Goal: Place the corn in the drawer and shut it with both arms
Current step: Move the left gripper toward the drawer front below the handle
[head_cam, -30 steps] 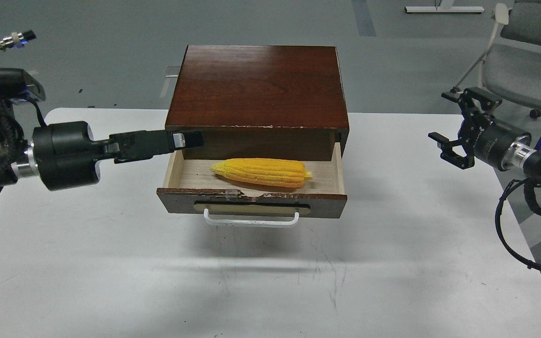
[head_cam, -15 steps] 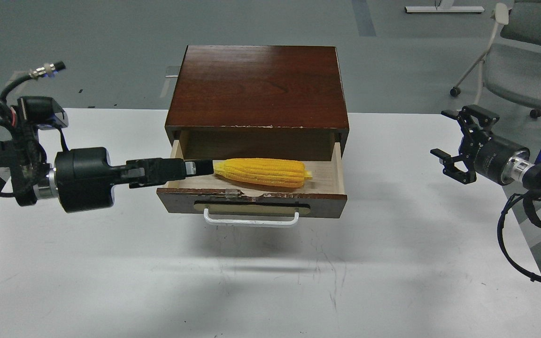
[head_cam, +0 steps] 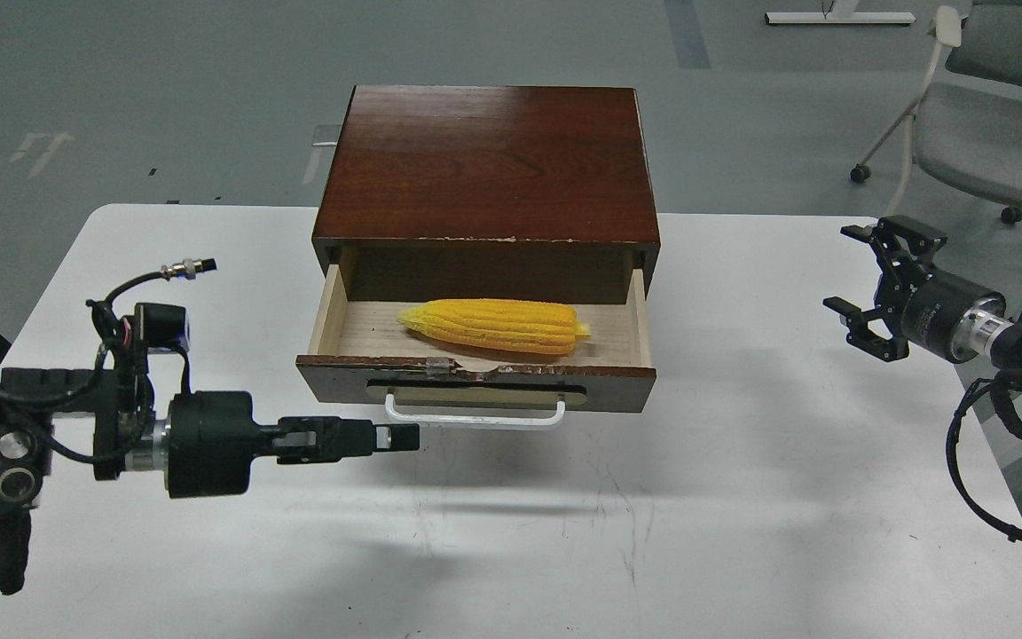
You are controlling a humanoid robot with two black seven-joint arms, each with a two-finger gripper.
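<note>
the corn (head_cam: 493, 326) lies flat on its side inside the open drawer (head_cam: 475, 342), on the pale wood floor, with its pointy end to the left. so the corn part looks done, and the drawer is not shut yet.

the drawer sticks out of the brown cabinet (head_cam: 486, 164) that sits on the white bench (head_cam: 564, 532). its front is dark and chipped, with a white handle (head_cam: 474, 415) low on it.

the left end effector (head_cam: 396, 437) is well above the bench, just in front of the drawer and near the left end of the handle. i see it from the side, so i cannot tell if it is wide or narrow. it holds nothing. the right end effector (head_cam: 870, 297) is well off to the right, with its fingers wide apart and nothing in them.

i think the drawer is stiff, hard wood and should slide in with a flat push. a good place to push is the dark front, one arm on each side of the handle, so it goes in straight. the corn looks light and could roll a little if the push is too hard.
</note>
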